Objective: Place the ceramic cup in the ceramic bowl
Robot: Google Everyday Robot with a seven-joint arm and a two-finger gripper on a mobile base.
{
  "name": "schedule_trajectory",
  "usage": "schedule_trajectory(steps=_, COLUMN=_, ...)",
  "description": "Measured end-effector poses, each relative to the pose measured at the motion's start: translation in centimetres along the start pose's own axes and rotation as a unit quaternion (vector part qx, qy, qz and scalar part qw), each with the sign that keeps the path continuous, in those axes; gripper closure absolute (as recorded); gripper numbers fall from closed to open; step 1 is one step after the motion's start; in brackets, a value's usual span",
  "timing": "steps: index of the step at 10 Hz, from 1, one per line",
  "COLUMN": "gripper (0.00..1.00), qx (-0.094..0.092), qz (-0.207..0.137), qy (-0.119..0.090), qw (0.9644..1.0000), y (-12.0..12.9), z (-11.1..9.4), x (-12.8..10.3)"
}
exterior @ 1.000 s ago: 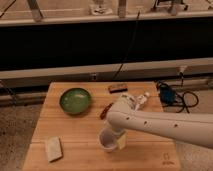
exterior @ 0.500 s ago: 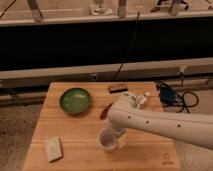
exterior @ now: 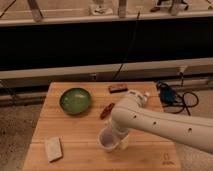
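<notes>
Grasp step, judged. claw (exterior: 118, 140) was at ceramic cup (exterior: 107, 140), front-centre of worktop (exterior: 75, 132); grip state hidden under arm (exterior: 160, 125), couldn't tell. ceramic bowl (exterior: 75, 100) well apart, back-left. Next: confirm hold, lift cup, carry over bowl, lower inside.

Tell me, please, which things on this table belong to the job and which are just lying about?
Job: ceramic cup near the front edge; green ceramic bowl back left; gripper right beside the cup.
Lying about: pale block front left; brown bar at the back; reddish item mid-table.
</notes>
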Motion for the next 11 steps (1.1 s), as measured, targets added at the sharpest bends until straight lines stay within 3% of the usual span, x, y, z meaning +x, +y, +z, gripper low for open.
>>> schedule_trajectory(steps=4, gripper=0.2, qx=-0.004, qz=-0.028, qy=-0.014, qw=0.9995, y=2.7, z=-0.2, x=-1.6)
schedule_trajectory(steps=10, gripper=0.21, qx=-0.024, qz=-0.043, qy=-0.02, qw=0.9986, y=3.6, z=3.6, x=-2.4)
schedule_trajectory(steps=11, gripper=0.27, qx=-0.026, qz=-0.039, qy=-0.017, qw=0.9988, y=3.7, z=3.9, x=-2.1)
